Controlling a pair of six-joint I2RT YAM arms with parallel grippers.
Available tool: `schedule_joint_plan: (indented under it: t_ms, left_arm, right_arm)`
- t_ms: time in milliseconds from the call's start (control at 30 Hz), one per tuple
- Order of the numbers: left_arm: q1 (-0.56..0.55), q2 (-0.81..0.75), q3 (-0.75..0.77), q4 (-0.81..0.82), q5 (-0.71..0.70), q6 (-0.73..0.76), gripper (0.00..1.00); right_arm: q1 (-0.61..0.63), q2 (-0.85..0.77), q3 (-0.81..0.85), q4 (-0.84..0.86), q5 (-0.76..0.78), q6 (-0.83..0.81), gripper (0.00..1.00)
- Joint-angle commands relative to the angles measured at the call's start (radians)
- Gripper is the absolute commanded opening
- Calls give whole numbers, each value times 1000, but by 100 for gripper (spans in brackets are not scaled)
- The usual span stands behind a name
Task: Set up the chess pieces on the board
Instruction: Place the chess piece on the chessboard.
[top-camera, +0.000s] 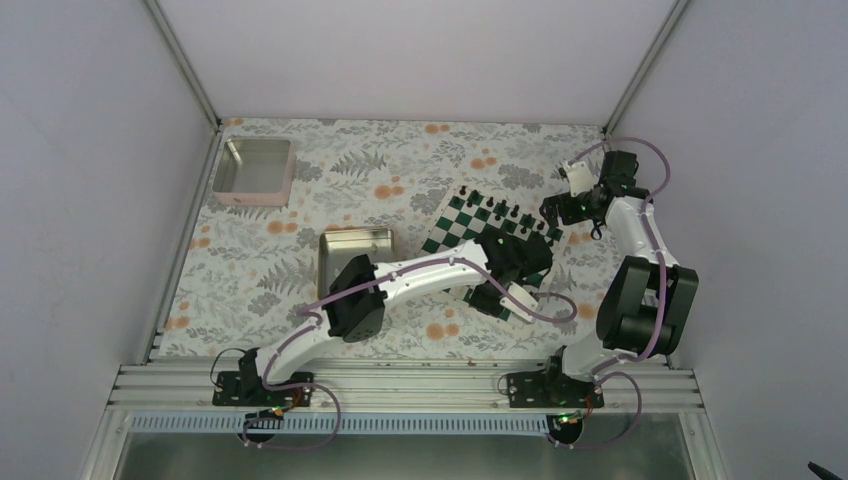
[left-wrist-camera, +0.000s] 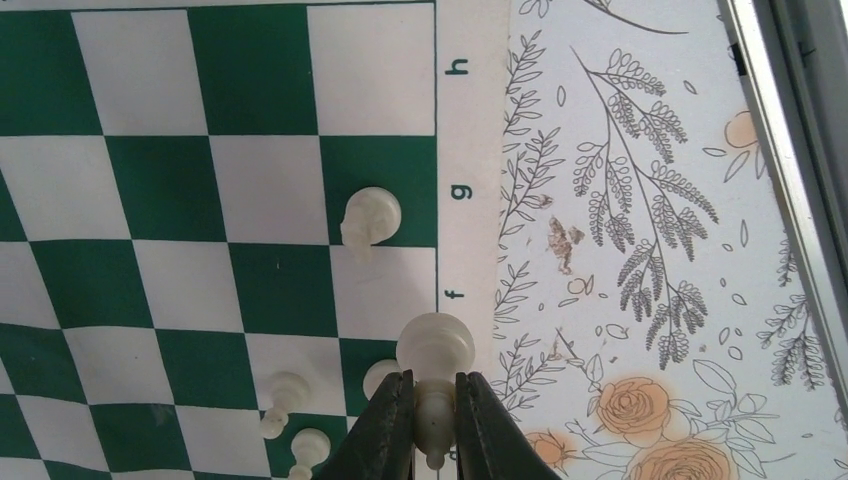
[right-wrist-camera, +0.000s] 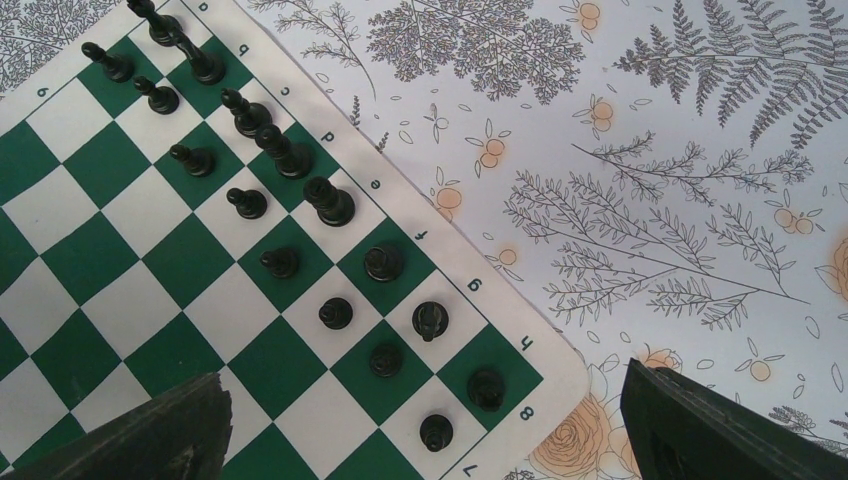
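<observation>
Floral surface (left-wrist-camera: 640, 200) bears the board (left-wrist-camera: 200, 100); left jaws clamp a white piece (left-wrist-camera: 434, 345) (right jaws gape wide); pawns (left-wrist-camera: 285, 390) close beside them could topple if brushed.

I see the board (left-wrist-camera: 180, 180) chequered in dark green and white, its white border carrying green letters. The chess pieces (left-wrist-camera: 370, 217) on it are cream, and so is the held piece (left-wrist-camera: 434, 345) between the black fingers (left-wrist-camera: 385, 430) of my left gripper (left-wrist-camera: 434, 380). The far pieces (right-wrist-camera: 330, 203) are black. The tablecloth (left-wrist-camera: 640, 200) is pale, printed with grey ferns and orange roses. The tray (top-camera: 250, 199) is pink and the tin (top-camera: 355, 245) metallic grey.
</observation>
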Motion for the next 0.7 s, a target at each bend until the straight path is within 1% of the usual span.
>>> schedule_joint_plan:
  t_ms: [0, 300, 667]
  left_arm:
    - [-1, 15, -20, 30, -10, 17, 11]
    - [13, 20, -60, 64, -15, 22, 11]
    - [29, 47, -53, 75, -34, 35, 12]
  right_arm:
    - [-8, 2, 14, -4, -18, -2, 100]
    - [-10, 1, 9, -2, -18, -3, 100]
    - [-9, -2, 5, 0, -14, -4, 100]
